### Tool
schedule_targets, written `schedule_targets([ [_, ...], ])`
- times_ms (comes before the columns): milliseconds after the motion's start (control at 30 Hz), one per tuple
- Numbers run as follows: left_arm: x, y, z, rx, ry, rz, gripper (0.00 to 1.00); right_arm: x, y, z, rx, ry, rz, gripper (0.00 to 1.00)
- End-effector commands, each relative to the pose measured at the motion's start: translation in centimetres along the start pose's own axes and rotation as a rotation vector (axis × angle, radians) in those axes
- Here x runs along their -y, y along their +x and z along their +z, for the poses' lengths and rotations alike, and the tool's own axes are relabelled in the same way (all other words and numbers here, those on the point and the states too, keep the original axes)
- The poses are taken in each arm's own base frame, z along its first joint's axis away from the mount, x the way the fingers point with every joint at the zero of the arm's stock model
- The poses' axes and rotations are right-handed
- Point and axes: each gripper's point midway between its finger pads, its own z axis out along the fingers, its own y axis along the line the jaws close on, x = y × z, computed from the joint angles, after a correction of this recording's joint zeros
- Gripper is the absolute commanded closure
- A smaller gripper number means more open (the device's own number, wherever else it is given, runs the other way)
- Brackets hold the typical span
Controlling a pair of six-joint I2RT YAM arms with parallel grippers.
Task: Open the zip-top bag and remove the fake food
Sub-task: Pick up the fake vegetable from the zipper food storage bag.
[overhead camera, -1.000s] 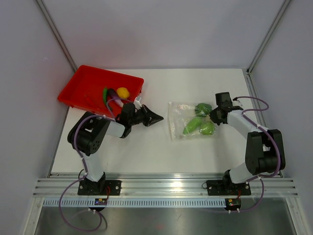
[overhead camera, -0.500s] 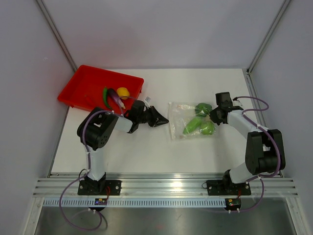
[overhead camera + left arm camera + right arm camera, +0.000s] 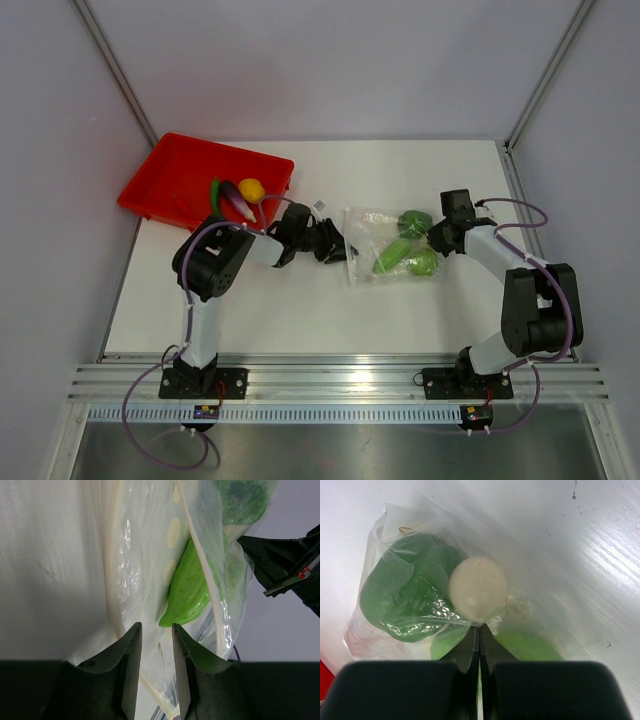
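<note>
**Top external view.** Showing the left gripper [image 3: 340,248] advanced rightward from beside the red tray [image 3: 150,178] over the last second, now standing just beside the left edge of the zip-top bag [image 3: 372,222]. Parting its jaws from fully closed to a narrow gap during that approach. Judging this as preparation to take the near edge of the bag for opening. Holding the right gripper [image 3: 437,237] unchanged at the bag's right edge. Keeping the bag flat on the white table [image 3: 300,300], with the green fake food [image 3: 405,255] inside. Leaving the yellow fruit [image 3: 251,187] and purple eggplant [image 3: 232,198] in the tray, well apart from the bag.

**Left wrist view.** Presenting the left gripper [image 3: 156,627] with jaws narrowly apart and gripping nothing yet. Facing the zip-top bag [image 3: 145,555] directly ahead, its pale edge strip running past the fingertips and clear film showing in the gap. Locating a bright green piece [image 3: 187,592] inside the film, just beyond the right finger.

**Right wrist view.** Showing the right gripper [image 3: 479,636] fully closed, apparently pinching bag film at its tips. Placing the zip-top bag [image 3: 535,575] immediately ahead, with dark green pieces [image 3: 405,595] and a white round piece [image 3: 478,587] touching the film just beyond the fingertips.
</note>
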Motion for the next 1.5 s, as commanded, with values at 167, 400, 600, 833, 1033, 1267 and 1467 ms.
schedule_targets([
  [167, 3.0, 0.9, 0.9, -0.079, 0.085, 0.089, 0.57, -0.8, -0.4, 0.1, 0.003, -0.036, 0.009, 1.00],
  [400, 3.4, 2.1, 2.0, -0.128, 0.049, 0.154, 0.49, -1.0, 0.1, 0.4, -0.020, -0.040, 0.003, 1.00],
  [600, 3.2, 2.8, 2.9, -0.173, 0.034, 0.190, 0.48, -1.2, 0.0, 0.4, -0.022, -0.046, -0.003, 1.00],
  [833, 3.5, 3.3, 3.4, -0.195, -0.013, 0.247, 0.41, -1.5, 0.4, 0.5, -0.043, -0.055, -0.014, 1.00],
  [1033, 4.5, 3.8, 3.5, -0.205, 0.019, 0.287, 0.36, -1.6, 0.4, 0.5, -0.048, -0.059, -0.019, 1.00],
  [1267, 4.9, 4.1, 4.1, -0.207, -0.011, 0.350, 0.36, -1.9, 0.8, 0.5, -0.067, -0.074, -0.026, 1.00],
  [1467, 5.8, 4.4, 4.4, -0.206, -0.006, 0.410, 0.35, -2.0, 0.8, 0.6, -0.073, -0.080, -0.028, 1.00],
])
